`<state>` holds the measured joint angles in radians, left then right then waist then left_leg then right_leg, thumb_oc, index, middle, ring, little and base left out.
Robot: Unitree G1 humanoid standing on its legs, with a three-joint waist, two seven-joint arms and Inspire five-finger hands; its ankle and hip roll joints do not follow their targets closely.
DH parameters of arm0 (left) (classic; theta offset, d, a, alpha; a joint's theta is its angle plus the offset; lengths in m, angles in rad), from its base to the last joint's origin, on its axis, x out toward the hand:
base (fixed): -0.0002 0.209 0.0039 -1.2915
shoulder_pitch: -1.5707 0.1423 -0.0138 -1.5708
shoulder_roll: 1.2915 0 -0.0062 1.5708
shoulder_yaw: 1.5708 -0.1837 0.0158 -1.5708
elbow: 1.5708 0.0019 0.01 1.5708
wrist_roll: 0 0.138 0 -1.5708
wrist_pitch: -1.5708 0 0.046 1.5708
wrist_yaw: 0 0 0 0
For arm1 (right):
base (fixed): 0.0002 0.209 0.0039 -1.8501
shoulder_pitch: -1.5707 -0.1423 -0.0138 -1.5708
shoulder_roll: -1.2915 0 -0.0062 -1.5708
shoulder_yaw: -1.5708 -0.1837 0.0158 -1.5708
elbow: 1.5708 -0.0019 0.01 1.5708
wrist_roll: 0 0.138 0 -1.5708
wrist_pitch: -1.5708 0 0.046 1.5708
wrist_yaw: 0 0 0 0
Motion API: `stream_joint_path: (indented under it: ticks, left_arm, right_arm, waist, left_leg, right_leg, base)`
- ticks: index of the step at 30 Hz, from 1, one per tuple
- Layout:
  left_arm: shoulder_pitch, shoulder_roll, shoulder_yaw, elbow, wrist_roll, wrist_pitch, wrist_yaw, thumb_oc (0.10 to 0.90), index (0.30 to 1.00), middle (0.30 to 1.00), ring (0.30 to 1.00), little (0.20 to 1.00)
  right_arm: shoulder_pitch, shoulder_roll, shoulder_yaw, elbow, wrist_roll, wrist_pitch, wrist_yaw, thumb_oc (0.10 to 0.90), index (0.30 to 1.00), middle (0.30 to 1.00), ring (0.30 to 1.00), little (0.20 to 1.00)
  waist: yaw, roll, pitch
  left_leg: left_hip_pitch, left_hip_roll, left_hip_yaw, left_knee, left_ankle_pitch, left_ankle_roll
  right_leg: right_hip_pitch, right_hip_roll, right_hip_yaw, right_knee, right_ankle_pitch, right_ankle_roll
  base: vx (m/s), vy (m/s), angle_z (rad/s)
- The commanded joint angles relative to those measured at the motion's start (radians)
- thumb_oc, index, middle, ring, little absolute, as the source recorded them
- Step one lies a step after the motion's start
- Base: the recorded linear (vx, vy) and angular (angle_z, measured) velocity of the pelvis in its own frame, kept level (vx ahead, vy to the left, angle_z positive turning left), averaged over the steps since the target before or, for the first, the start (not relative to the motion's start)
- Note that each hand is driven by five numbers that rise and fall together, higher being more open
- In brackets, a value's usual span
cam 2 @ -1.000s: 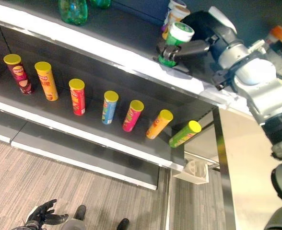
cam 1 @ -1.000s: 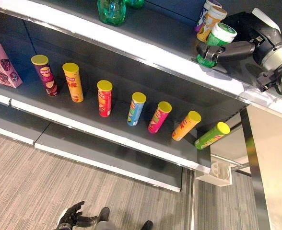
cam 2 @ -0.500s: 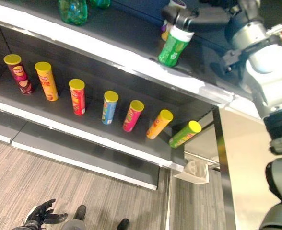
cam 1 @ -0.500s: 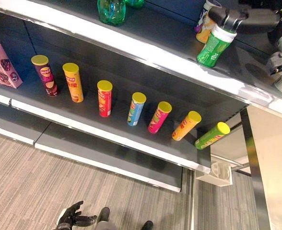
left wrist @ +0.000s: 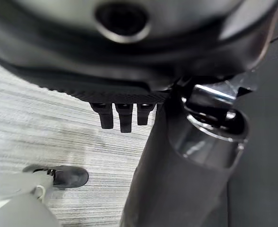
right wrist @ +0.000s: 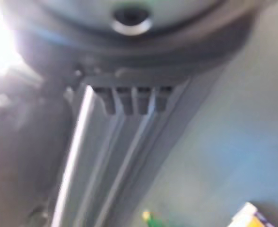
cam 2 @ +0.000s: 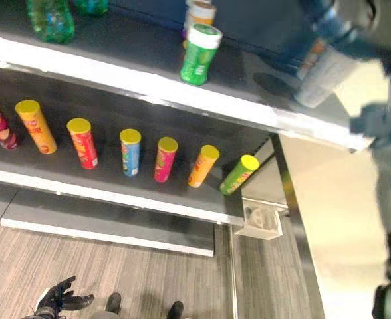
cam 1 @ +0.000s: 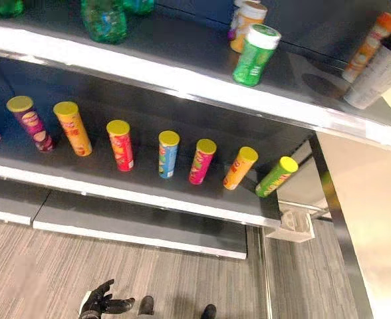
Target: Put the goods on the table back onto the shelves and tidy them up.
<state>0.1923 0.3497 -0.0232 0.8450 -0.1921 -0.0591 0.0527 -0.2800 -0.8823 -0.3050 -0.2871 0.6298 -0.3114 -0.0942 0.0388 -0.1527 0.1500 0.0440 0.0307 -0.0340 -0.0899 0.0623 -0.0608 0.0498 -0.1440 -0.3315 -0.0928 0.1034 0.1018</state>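
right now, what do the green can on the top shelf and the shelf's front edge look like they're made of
The green can looks like printed cardboard or thin plastic with a matte wrap and a pale, likely plastic lid; which one is unclear. The shelf's front edge looks like bright polished metal, judging by its silvery glare.

Light falls from above and glares white along the metal edge of the upper shelf [cam 1: 182,76], while the back of the lower shelf [cam 1: 149,193] sits in deep shadow. The floor [cam 1: 49,266] is evenly lit. In the right eye view the robot's right arm [cam 2: 388,133] at the right edge is smeared by motion blur. The right wrist view is wholly soft, with a blown-out white patch at its upper left; the right hand [right wrist: 129,97] there is dim.
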Motion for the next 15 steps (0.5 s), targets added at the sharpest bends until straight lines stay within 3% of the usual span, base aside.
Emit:
stream_joint_path:
  ticks: [1,4,6,10,12,15]
  left_arm:
    - [-0.04,0.05,-0.02,-0.046,0.044,-0.033,-0.016,0.8,0.9,0.9,0.9,0.9]
    - [-0.042,0.056,-0.02,-0.061,0.062,-0.036,-0.033,0.8,0.9,0.9,0.9,0.9]
    - [-0.046,0.069,-0.027,-0.084,0.093,-0.038,-0.059,0.8,0.9,0.9,0.9,0.9]
    - [-0.054,0.07,-0.021,-0.09,0.108,-0.04,-0.08,0.8,0.9,0.9,0.9,0.9]
    - [-0.049,0.066,-0.012,-0.092,0.136,-0.041,-0.097,0.8,0.9,0.9,0.9,0.9]
    - [-0.045,0.061,-0.005,-0.089,0.142,-0.042,-0.106,0.8,0.9,0.9,0.9,0.9]
  right_arm:
    - [-0.081,-0.012,0.023,0.023,0.054,-0.014,0.055,0.8,0.9,0.9,0.9,0.9]
    - [0.005,0.066,0.033,-0.021,0.095,0.019,0.127,0.8,0.9,0.9,0.9,0.9]
    - [0.085,0.111,0.105,-0.07,0.171,0.064,0.251,0.8,0.9,0.9,0.9,0.9]
    - [0.191,0.139,0.112,-0.076,0.21,0.116,0.334,0.8,0.9,0.9,0.9,0.9]
    - [0.329,0.156,0.123,-0.071,0.22,0.178,0.419,0.8,0.9,0.9,0.9,0.9]
    - [0.402,0.147,0.132,-0.04,0.198,0.213,0.453,0.8,0.9,0.9,0.9,0.9]
  waist:
    - [0.02,-0.008,-0.071]
    - [0.004,0.01,-0.074]
    - [-0.018,0.032,-0.08]
    - [-0.034,0.042,-0.085]
    - [-0.053,0.049,-0.086]
    - [-0.059,0.049,-0.087]
  left_leg:
    - [0.029,0.046,0.116,0.003,-0.106,-0.029]
    - [0.039,0.048,0.133,0.003,-0.108,-0.029]
    - [0.054,0.053,0.16,0.003,-0.106,-0.032]
    - [0.058,0.059,0.171,0.003,-0.104,-0.037]
    - [0.059,0.064,0.179,0.003,-0.103,-0.042]
    - [0.06,0.065,0.183,0.003,-0.101,-0.044]
  right_leg:
    - [0.022,-0.072,0.007,0.04,-0.049,0.101]
    - [0.021,-0.07,0.023,0.033,-0.048,0.098]
    - [0.023,-0.066,0.046,0.02,-0.044,0.096]
    - [0.022,-0.062,0.056,0.015,-0.043,0.093]
    - [0.023,-0.058,0.057,0.014,-0.044,0.091]
    - [0.022,-0.057,0.059,0.013,-0.043,0.091]
  base:
    - [-0.03,0.001,-0.3]
    - [-0.03,-0.018,-0.34]
    - [-0.04,-0.032,-0.45]
    - [-0.01,-0.019,-0.18]
    - [-0.01,-0.013,0.02]
    - [0.0,0.0,0.0]
